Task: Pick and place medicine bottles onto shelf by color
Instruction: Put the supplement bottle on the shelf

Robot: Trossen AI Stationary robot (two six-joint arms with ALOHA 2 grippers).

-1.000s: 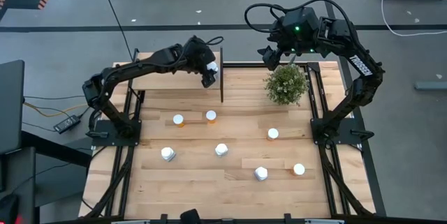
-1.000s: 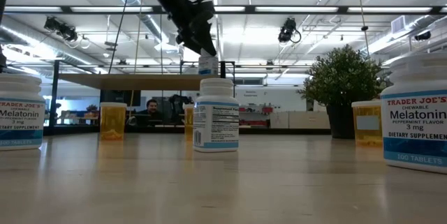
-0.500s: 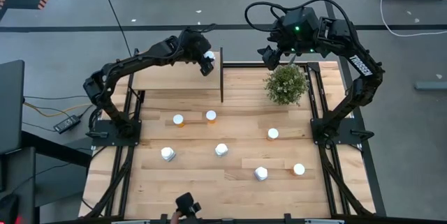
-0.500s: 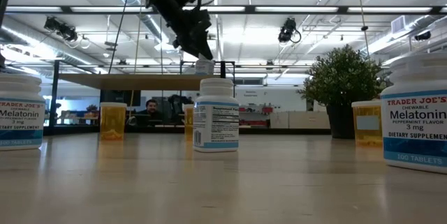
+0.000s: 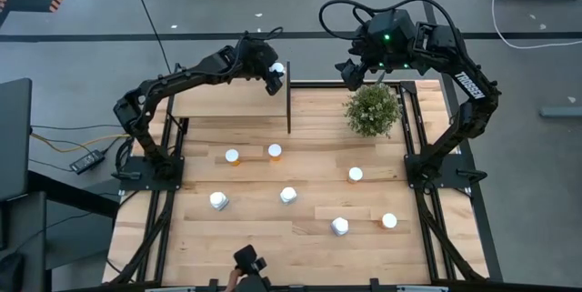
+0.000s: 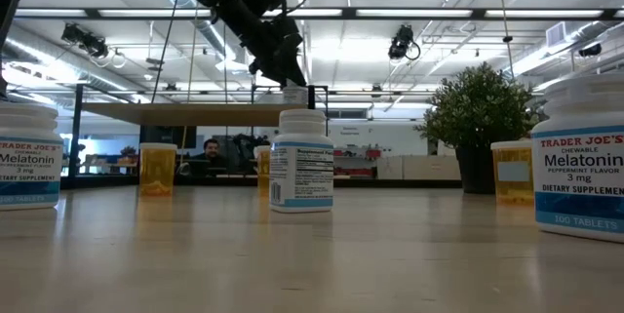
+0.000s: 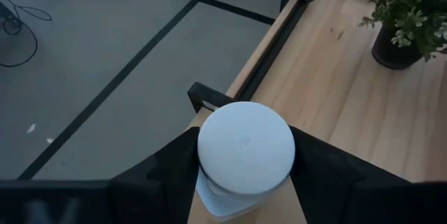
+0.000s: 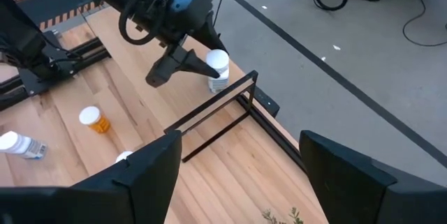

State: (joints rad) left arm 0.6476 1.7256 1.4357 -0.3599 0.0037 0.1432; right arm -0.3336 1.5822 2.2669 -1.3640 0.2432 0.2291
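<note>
Now | my left pincer (image 7: pixel 244 182) grips a round, smooth white-capped bottle (image 7: pixel 244 153) | beside shelf's (image 5: pixel 227 103) thin black divider (image 5: pixel 289 101)

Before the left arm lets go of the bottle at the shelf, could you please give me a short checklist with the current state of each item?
1. White bottle sits between the left pincer fingers: ok.
2. Bottle is over the shelf, at its far corner beside the black divider: ok.
3. Bottle base rests fully on the shelf board: cannot tell; it sits very near the edge.
4. Bottle stands upright: ok, in the right wrist view.
5. Right pincer open and out of the way, above the plant: ok.
6. Seven bottles left on the table: ok.
</note>
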